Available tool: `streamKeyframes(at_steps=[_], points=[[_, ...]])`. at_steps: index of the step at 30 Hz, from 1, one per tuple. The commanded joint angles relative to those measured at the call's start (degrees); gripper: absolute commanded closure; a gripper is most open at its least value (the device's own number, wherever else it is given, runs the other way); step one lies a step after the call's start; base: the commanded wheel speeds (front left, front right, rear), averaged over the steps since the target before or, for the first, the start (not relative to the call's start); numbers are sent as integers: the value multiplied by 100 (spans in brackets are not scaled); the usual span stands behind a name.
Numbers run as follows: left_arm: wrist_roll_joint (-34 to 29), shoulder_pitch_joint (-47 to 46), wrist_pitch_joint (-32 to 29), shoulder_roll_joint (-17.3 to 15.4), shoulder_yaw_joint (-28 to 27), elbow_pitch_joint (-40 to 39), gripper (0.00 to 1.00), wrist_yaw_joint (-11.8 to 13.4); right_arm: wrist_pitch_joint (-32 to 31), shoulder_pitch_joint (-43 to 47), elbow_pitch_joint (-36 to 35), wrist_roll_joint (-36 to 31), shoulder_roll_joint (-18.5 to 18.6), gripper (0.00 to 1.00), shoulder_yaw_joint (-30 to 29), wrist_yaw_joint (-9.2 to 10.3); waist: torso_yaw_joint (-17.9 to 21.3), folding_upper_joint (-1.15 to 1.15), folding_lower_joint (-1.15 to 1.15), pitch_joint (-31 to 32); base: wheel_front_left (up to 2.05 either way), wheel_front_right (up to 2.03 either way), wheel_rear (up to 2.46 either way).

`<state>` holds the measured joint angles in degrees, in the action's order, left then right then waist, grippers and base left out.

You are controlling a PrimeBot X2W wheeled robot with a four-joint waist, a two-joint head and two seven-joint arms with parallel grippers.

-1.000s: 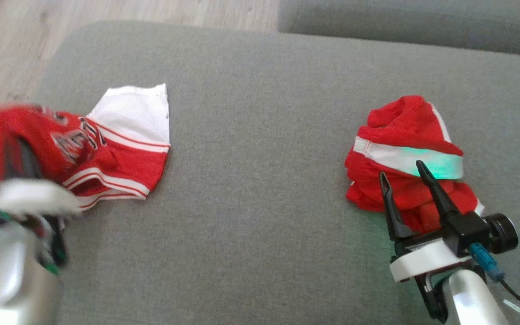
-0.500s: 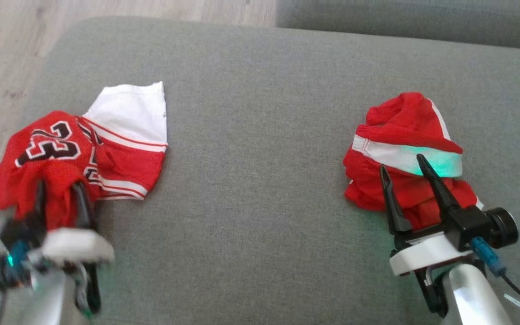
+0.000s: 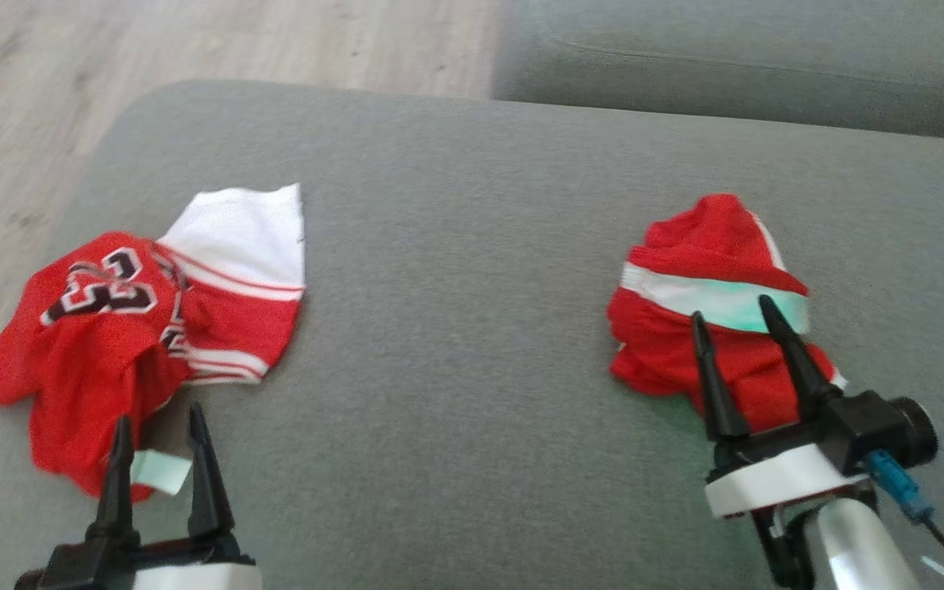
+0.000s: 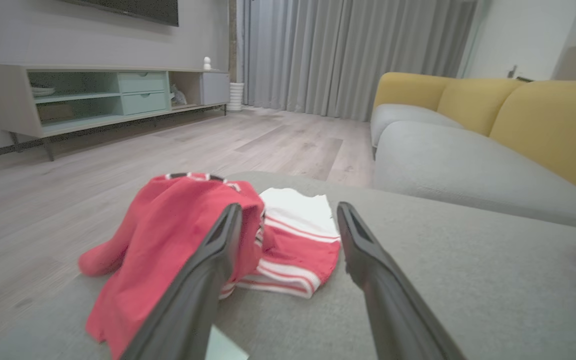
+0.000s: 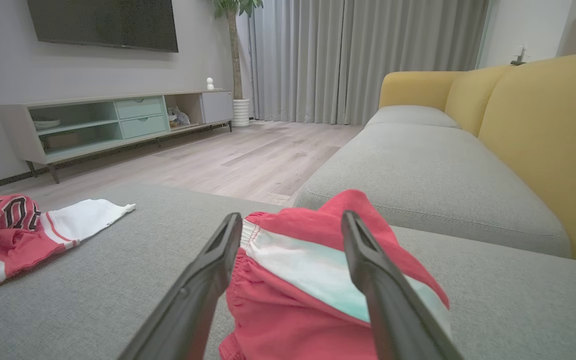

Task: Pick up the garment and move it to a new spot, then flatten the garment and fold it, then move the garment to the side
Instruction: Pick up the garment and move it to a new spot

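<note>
Lying crumpled, red jersey [image 3: 103, 344] on woven cushion [image 3: 456, 328].

**Free room and obstacles**

1. Grey cushion [image 3: 456, 328]: a wide bare stretch ran across the middle, between 2 garments, open from near edge to far edge.
2. Jersey [image 3: 111, 328]: a crumpled red-and-white heap took up the left part, close to the cushion's left edge.
3. Shorts [image 3: 710, 344]: a raised red bundle took up the right part, with bare cushion to its right and beyond it.
4. Left gripper [image 3: 157, 418]: fingers spread, low at the jersey's near edge.
5. Right gripper [image 3: 731, 307]: fingers spread, tips over the shorts' near side.
6. Sofa seat [image 3: 726, 74]: bounded the far side, with a yellow backrest [image 4: 543, 120] rising behind it.
7. Wooden floor [image 3: 29, 98]: lay open beyond the left edge.
</note>
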<state>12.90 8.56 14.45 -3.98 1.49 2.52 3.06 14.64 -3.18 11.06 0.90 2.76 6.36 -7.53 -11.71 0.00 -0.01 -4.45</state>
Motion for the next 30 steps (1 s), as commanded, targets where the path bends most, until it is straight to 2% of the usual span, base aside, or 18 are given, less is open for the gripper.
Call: streamKeyframes(at_steps=[1, 9, 13, 22, 30], points=[[-72, -213, 54, 39, -219, -248, 0, -15, 36, -72, -223, 37, 11, 0, 230, 4, 266, 0, 1, 63, 0, 0, 0], [-265, -461, 54, 104, -21, -373, 0, 14, 36, 18, -309, 195, 11, 0, 471, 4, 1282, 0, 1, 177, 0, 0, 0], [-274, -340, 54, 108, 33, -325, 0, 0, 36, 185, -288, 168, 11, 0, 452, 4, 1636, 0, 1, 341, 0, 0, 0], [-354, 91, 54, 109, 159, -255, 0, -25, 36, 529, -181, 7, 79, 0, 405, 4, 1940, 0, 1, 610, 0, 0, 0], [-481, 309, 54, 110, 329, -2, 0, -55, 36, 794, -62, -13, 178, 0, 439, 4, 1931, 0, 1, 840, 0, 0, 0]])
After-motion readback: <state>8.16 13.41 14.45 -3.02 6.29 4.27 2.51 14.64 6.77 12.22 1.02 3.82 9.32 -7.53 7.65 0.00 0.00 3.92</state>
